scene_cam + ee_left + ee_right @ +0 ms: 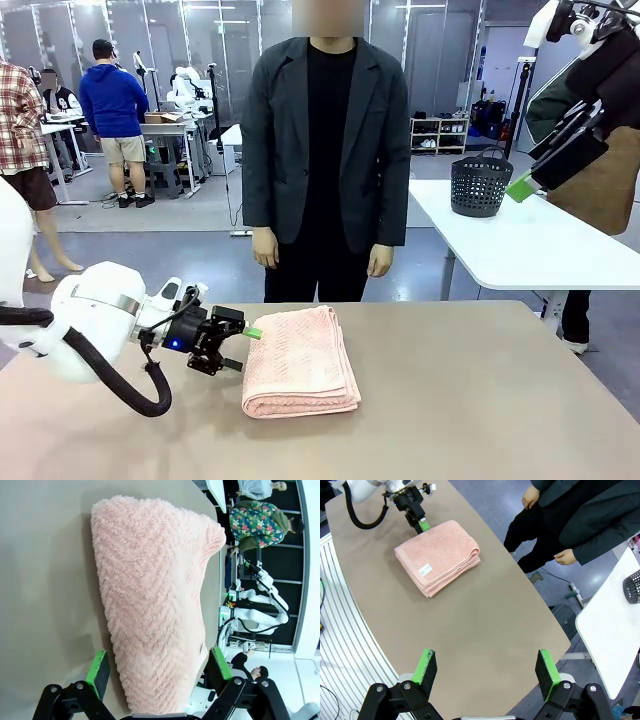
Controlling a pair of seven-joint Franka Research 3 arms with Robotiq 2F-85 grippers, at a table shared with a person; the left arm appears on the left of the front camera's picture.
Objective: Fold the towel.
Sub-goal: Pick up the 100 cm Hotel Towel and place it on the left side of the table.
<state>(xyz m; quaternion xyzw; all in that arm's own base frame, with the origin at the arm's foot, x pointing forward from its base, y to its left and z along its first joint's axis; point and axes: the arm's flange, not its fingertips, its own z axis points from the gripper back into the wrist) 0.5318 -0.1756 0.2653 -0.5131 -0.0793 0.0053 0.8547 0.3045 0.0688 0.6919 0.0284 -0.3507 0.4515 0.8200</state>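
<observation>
- Front view: the towel (298,362), salmon pink and folded into a thick stack, lies on the brown table (480,400) left of centre, toward the far edge. The left gripper (243,349) sits low at the towel's left edge, jaws released, one green pad at the towel's far-left corner (contact cannot be judged from here). The right gripper (520,186) hangs high at the upper right, well apart from the towel, with a green pad showing. A person (326,150) in a dark jacket stands at the far side, arms down. A dark basket (481,184) rests on a white table (530,245) behind.
- Left wrist view: the left gripper (157,670) straddles the towel's (155,610) near end, its green-padded fingers (98,672) spread on either side of the herringbone terry, holding nothing.
- Right wrist view: the right gripper (487,672) hovers above the bare table (485,625), fingers wide apart and empty. The towel (439,555) lies farther off with its small white label (424,569) facing up, the left gripper (422,526) at its edge.
</observation>
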